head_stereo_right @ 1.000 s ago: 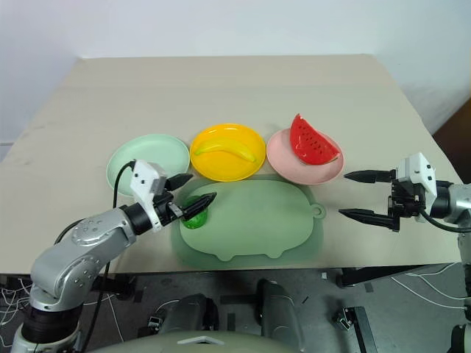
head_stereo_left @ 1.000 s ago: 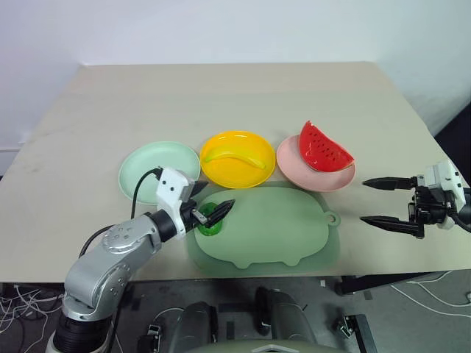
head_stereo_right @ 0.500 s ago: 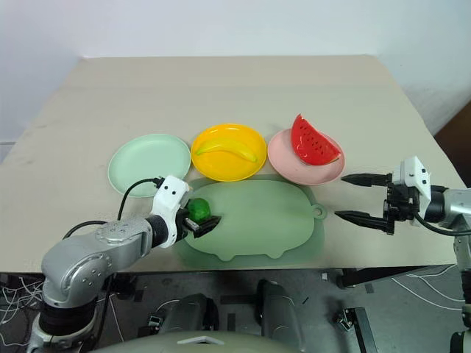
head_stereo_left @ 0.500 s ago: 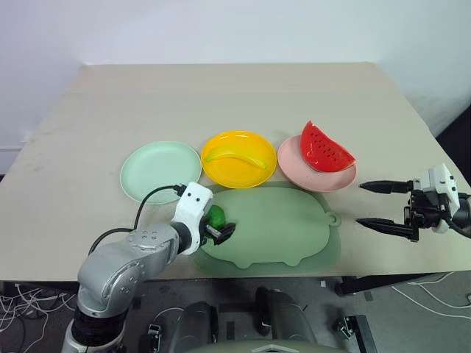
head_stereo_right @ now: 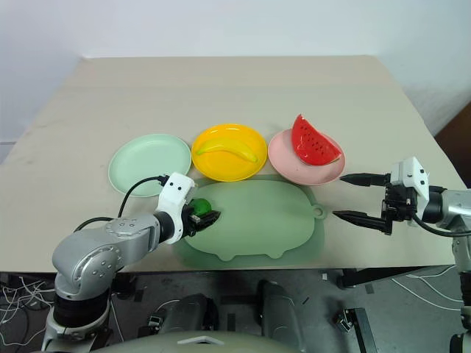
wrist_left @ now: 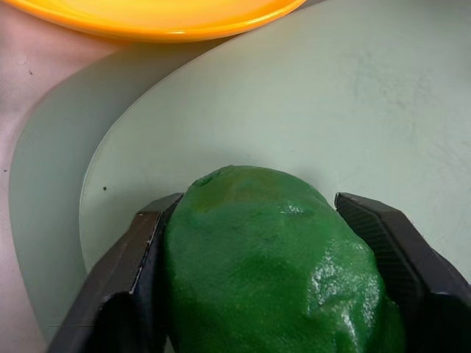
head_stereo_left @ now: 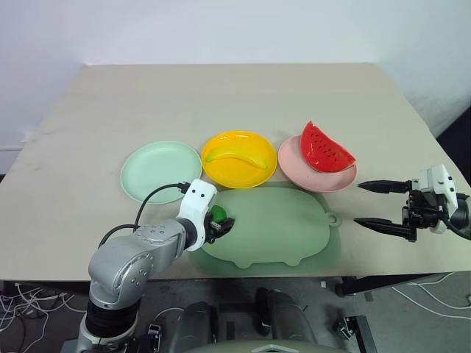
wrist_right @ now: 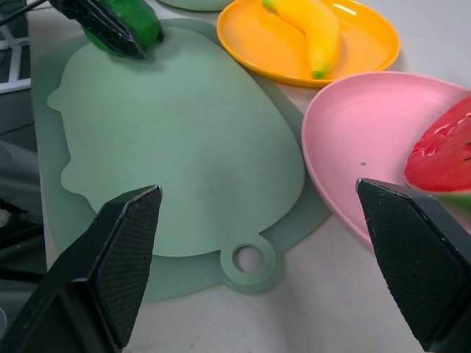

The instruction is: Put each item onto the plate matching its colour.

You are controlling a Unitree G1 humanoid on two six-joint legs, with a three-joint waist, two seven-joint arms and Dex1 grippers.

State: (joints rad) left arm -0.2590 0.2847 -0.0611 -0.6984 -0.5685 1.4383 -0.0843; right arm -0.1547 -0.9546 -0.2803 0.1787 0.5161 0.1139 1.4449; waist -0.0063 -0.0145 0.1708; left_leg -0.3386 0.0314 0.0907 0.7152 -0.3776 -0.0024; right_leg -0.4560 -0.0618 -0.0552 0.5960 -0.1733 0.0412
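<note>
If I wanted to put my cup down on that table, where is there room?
The whole far half of the beige table, behind the mint green plate, the bright yellow plate and the pale pink plate, is bare. So is the near left corner. The dull-green animal-shaped mat has free middle ground. It is crowded where the plates sit close together.

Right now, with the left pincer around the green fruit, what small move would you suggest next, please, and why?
Probably lift it straight up off the mat. The left pincer is shut on the fruit, which sits low on the mat, while the green plate stands bare nearby; banana and watermelon are already plated.
</note>
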